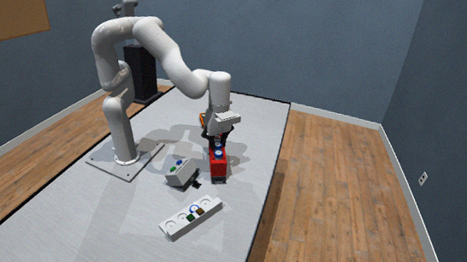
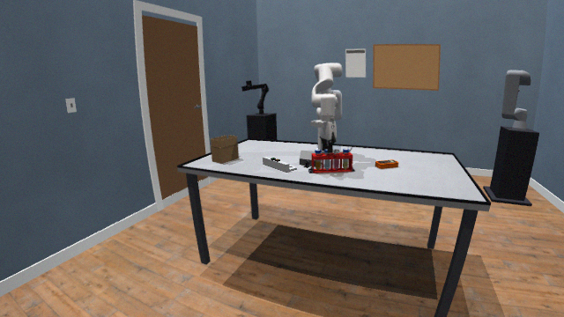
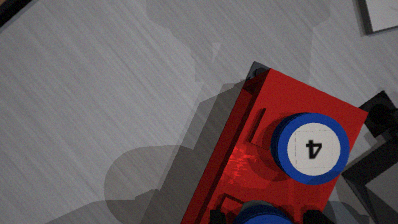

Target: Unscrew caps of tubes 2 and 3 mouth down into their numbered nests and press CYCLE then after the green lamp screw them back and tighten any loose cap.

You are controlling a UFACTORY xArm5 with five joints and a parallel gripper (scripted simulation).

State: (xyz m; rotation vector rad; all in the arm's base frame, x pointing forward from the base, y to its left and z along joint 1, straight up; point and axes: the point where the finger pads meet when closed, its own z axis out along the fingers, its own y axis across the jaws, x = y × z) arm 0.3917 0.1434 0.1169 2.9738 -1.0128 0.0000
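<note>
From the top view, the white arm (image 1: 159,51) is reaching down over the far end of the red rack (image 1: 217,166), and the gripper (image 1: 215,140) is hanging right above the tubes there. A key box (image 1: 180,173) is sitting just beside the rack. Nearer the camera, a blue-rimmed cap (image 1: 194,209) is lying in one hollow of the white tray (image 1: 174,234).

From the exterior view, the rack (image 2: 332,155) is standing mid-table with the gripper (image 2: 326,147) hanging low over its left part. The tray (image 2: 278,164) is lying to its left.

From the wrist view, the cap marked 4 (image 3: 312,148) is sitting on its tube in the rack (image 3: 295,100). At the bottom edge, the dark fingertips are flanking the next blue cap (image 3: 262,214), spread slightly wider than it and pinching nothing.
</note>
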